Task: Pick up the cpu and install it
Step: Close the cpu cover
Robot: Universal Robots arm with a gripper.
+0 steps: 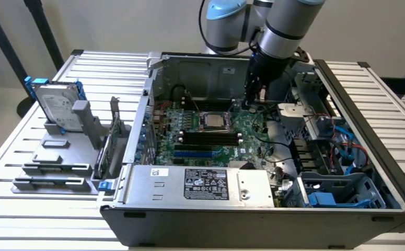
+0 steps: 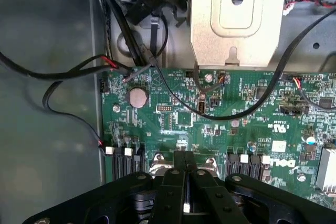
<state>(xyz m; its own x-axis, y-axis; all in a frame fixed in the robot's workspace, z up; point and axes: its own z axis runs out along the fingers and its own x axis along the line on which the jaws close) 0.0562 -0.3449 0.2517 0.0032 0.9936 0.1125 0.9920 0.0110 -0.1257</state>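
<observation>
1. On the motherboard [image 1: 171, 149], the cpu [image 1: 212, 121] lies flat in its socket [image 1: 212, 113] — a dull silver square, seemingly seated.
2. Toward the exterior view's right and a little farther back, the gripper [image 1: 253, 103] hangs near it, not touching.
3. Jaws clenched together — nothing visibly held between them.

**Metal, plastic and circuit board in an open computer**

The computer case [image 1: 258, 222] is dull grey sheet metal. It stands on a table [image 1: 21, 219] of pale, ribbed metal slats with a satin finish. Inside, the motherboard [image 1: 247, 128] is glossy green. At centre frame the cpu [image 1: 212, 121] has a dull silver metal top. Lower centre, the power supply [image 1: 251, 188] is bare metal with a white paper label [image 1: 206, 184]. At upper left, the hard drive [image 1: 56, 107] is smooth silver metal in blue plastic brackets [image 1: 35, 83]. The gripper [image 2: 185, 157] is matt black.
</observation>
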